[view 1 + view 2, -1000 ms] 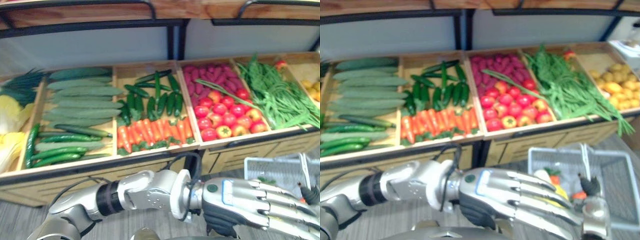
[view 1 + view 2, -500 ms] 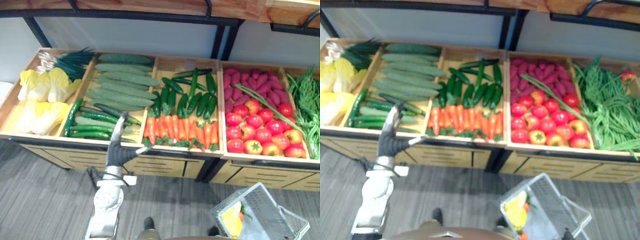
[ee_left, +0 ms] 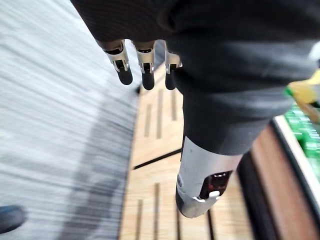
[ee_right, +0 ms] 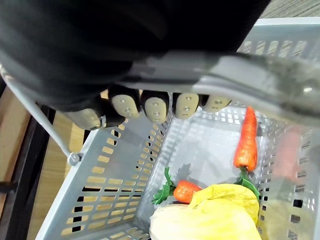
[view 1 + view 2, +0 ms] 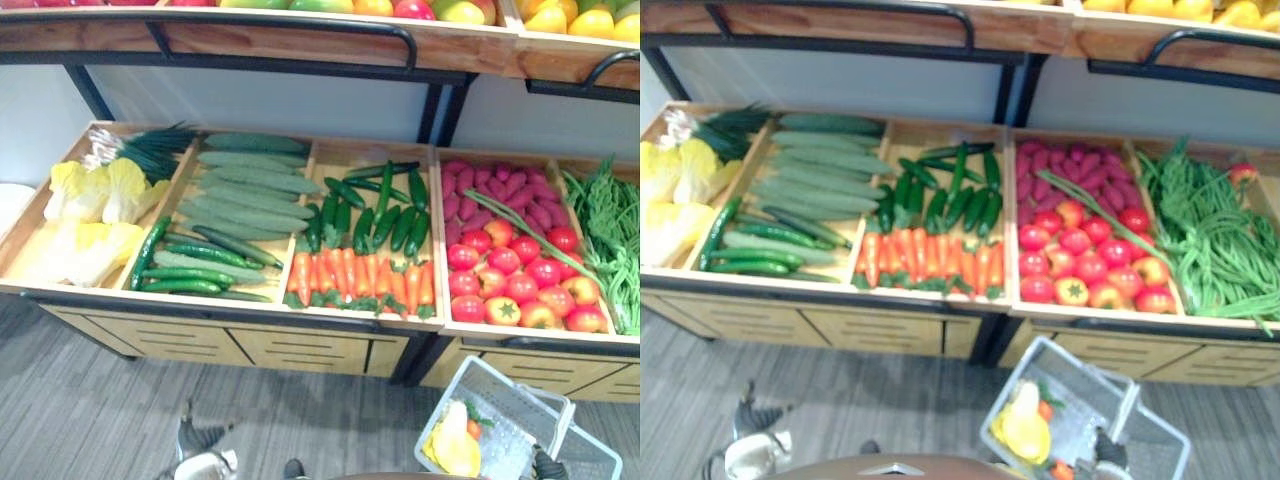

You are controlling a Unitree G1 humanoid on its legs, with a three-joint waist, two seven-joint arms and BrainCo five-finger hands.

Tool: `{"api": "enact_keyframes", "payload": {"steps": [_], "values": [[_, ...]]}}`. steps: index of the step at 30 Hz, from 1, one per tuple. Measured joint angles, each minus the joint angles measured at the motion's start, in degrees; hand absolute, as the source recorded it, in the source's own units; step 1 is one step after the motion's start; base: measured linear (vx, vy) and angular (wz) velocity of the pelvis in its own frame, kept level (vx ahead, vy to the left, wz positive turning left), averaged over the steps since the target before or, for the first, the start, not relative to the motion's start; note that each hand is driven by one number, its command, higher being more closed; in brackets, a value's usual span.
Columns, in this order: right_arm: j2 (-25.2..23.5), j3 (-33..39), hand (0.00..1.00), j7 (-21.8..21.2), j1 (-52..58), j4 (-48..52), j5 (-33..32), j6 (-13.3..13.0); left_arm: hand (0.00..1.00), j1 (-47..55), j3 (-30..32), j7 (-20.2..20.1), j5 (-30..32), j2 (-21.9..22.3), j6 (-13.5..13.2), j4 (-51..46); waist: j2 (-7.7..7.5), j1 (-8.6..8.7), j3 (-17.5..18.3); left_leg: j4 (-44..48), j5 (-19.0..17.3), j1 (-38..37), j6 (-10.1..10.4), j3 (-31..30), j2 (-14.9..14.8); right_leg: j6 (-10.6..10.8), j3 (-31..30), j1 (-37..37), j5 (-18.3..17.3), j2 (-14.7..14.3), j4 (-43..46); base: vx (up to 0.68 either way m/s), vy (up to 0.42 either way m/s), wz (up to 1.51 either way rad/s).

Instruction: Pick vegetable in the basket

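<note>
The left robot hand (image 5: 195,440) has dropped from in front of the cucumbers (image 5: 215,262) to low by the floor (image 5: 90,400), well short of the display stand (image 5: 300,350). Its fingers hang loose and apart with nothing in them. The right robot hand (image 4: 152,106) is curled tight round the handle (image 4: 250,90) of the grey basket (image 4: 107,197), which hangs in front of the stand below the tomatoes (image 5: 510,285). Inside lie a yellow cabbage (image 4: 210,215) and a long carrot (image 4: 246,142), so part of the picking looks done. The next vegetable is not yet taken: the stand's produce lies well apart from the empty hand.
</note>
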State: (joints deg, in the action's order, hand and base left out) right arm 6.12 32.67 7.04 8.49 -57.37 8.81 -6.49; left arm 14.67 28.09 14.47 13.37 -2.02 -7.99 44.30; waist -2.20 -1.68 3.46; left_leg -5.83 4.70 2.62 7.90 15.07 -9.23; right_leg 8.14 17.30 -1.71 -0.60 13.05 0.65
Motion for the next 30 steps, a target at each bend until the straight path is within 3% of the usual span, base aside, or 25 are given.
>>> {"api": "enact_keyframes", "payload": {"steps": [3, 7, 14, 24, 27, 30], "values": [[-0.09, 0.57, 1.00, 0.12, -0.91, -2.22, 0.21, -0.11, 0.00, -0.38, 3.01, -0.06, -3.90, 0.57, 1.25, 8.94, 0.00, 0.01, 0.16, -0.01, -0.14, 0.13, 0.12, -0.07, 0.02, 0.01, -0.16, 0.12, 0.02, -0.10, -0.56, 0.00, 0.000, 0.00], [0.27, 0.68, 1.00, 0.47, -2.35, -4.83, 0.21, 0.03, 0.00, -1.02, 3.92, -1.38, -8.40, 0.57, 1.94, 12.66, -0.30, 0.03, 0.16, 0.04, -0.20, 0.15, 0.21, -0.12, 0.11, 0.14, -0.24, 0.18, 0.10, -0.11, -0.82, 0.02, -0.006, 0.00], [0.69, 0.17, 1.00, 0.55, -4.33, -7.89, 0.31, 0.10, 0.00, -4.11, 3.07, -3.12, -6.63, 0.53, 3.15, 17.41, -0.33, 0.44, 0.01, 0.21, -0.40, -0.43, 0.23, -0.26, 0.33, 0.26, -0.44, 0.90, 0.18, -0.10, -1.63, 0.01, -0.002, -0.02], [1.39, -3.46, 1.00, 0.15, -5.34, -8.87, 0.34, 0.09, 0.00, -4.27, -4.45, -4.70, -3.04, -1.82, 3.24, 19.69, -0.42, 1.42, -0.55, 0.29, -1.04, -1.41, 0.43, 0.03, 0.41, 0.39, -1.34, 1.26, 0.26, -0.11, -1.91, 0.01, -0.005, -0.05], [1.30, -3.79, 1.00, 0.10, -6.03, -8.86, 0.30, 0.09, 0.00, -4.32, -6.33, -4.71, -3.04, -2.29, 3.22, 19.65, -1.15, 1.53, -2.02, 1.90, -3.47, -2.73, 0.80, 0.83, 0.45, 0.38, -3.04, 1.63, -0.43, 0.16, -0.75, 0.00, 0.014, -0.26], [1.84, -3.65, 1.00, 0.11, -7.24, -8.56, -0.05, -0.37, 0.00, -5.88, -8.71, -4.41, -3.06, -2.66, 3.09, 19.36, -0.61, 1.66, -5.09, 19.12, -13.34, 2.05, 0.27, -0.62, -1.60, 1.01, -5.95, -0.68, -4.60, 0.83, 7.03, -0.02, 0.026, -0.38]]}}
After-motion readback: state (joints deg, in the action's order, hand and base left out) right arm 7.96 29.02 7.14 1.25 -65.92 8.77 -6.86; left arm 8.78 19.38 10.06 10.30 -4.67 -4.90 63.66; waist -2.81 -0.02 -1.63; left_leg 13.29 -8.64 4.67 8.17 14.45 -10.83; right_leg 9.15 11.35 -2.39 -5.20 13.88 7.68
